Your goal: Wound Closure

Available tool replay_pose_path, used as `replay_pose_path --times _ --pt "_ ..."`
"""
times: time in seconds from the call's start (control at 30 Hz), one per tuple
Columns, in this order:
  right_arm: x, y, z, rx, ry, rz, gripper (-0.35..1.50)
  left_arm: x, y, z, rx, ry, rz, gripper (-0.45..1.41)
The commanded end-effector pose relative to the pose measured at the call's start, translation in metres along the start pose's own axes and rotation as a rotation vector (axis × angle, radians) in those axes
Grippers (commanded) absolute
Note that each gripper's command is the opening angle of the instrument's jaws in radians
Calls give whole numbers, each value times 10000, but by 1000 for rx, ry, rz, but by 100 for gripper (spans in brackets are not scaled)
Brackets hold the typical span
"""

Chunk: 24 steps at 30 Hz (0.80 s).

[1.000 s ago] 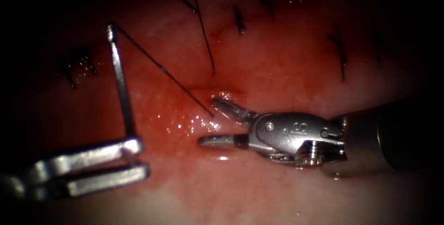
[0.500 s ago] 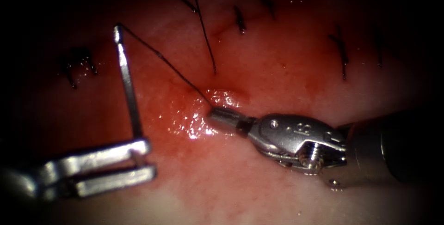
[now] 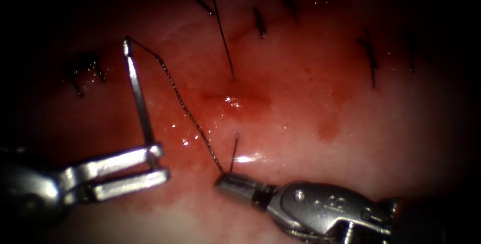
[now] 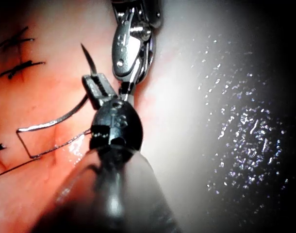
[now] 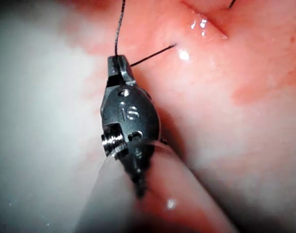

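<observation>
Left tool [image 3: 150, 166] grips needle [image 3: 139, 93] — right tool [image 3: 235, 184] grips thread [image 3: 183, 104].

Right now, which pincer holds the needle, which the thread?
The left pincer grips the needle, free of the tissue. The right pincer is shut on the thread.

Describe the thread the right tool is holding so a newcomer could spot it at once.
Start at the right arm's tool, low on the tissue in the endoscope view, jaws shut. The thread climbs from its tip, up and left, to the needle held by the left arm's tool. Unlike the short dark stitches above, it is one long, slack, wavy line.
</observation>
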Motion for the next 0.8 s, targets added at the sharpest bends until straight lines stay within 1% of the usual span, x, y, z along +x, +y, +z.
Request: replay_pose_path --times 0.03,0.07,0.1,0.13,0.17,0.2,0.23,0.3,0.33,0.4,0.43,0.47,0.5,0.53,0.57,0.6,0.63,0.67,0.7,0.73,0.8 --pt "-15 -26 -4 21 -15 -5 -35 -4 11 6 -12 -6 -5 -45" --pt "-17 -34 -8 30 -23 -8 -35 -6 12 6 -18 -12 -9 -45" --pt "-20 -52 -16 53 -39 -16 -35 -8 13 5 -28 -18 -29 -45" --pt "-20 -52 -16 53 -39 -16 -35 -8 13 5 -28 -18 -29 -45" --pt "-21 -60 -19 60 -40 -18 -35 -9 12 4 -29 -18 -28 -45" --pt "-21 -69 -21 71 -45 -20 -35 -11 12 3 -33 -14 -39 -45" --pt "-21 -85 -25 95 -52 -35 -35 -12 11 -1 -29 -21 -50 -45" --pt "-20 -90 -26 103 -52 -53 -35 -14 10 -4 -23 -29 -61 -45" --pt "-16 -95 -25 111 -51 -126 -35 -16 7 -10 -16 -40 -68 -45" --pt "-13 -95 -24 120 -42 -146 -35 -17 5 -13 -12 -46 -74 -45" --pt "-10 -92 -22 125 -16 -158 -20 -18 3 -17 -7 -55 -75 -45" --pt "-7 -89 -20 126 9 -177 19 -19 1 -21 -2 -62 -81 -45" --pt "1 -78 -15 127 65 -218 104 -22 -2 -29 7 -78 -83 -45" --pt "1 -78 -15 127 65 -218 104 -22 -2 -29 7 -78 -83 -45" --pt "5 -73 -14 127 87 -242 121 -25 -5 -36 17 -93 -84 -45" --pt "12 -61 -11 131 127 -245 131 -31 -10 -47 35 -120 -84 -45" --pt "12 -61 -11 131 127 -245 131 -31 -10 -47 35 -120 -84 -45" --pt "20 -47 -11 123 146 -247 131 -38 -15 -56 50 -142 -83 -45" --pt "24 -41 -12 109 148 -259 131 -41 -17 -61 57 -153 -82 -45" --pt "24 -41 -12 109 148 -259 131 -41 -17 -61 57 -153 -82 -45" --pt "37 -20 -15 74 169 -292 130 -54 -26 -75 86 -193 -79 -45"
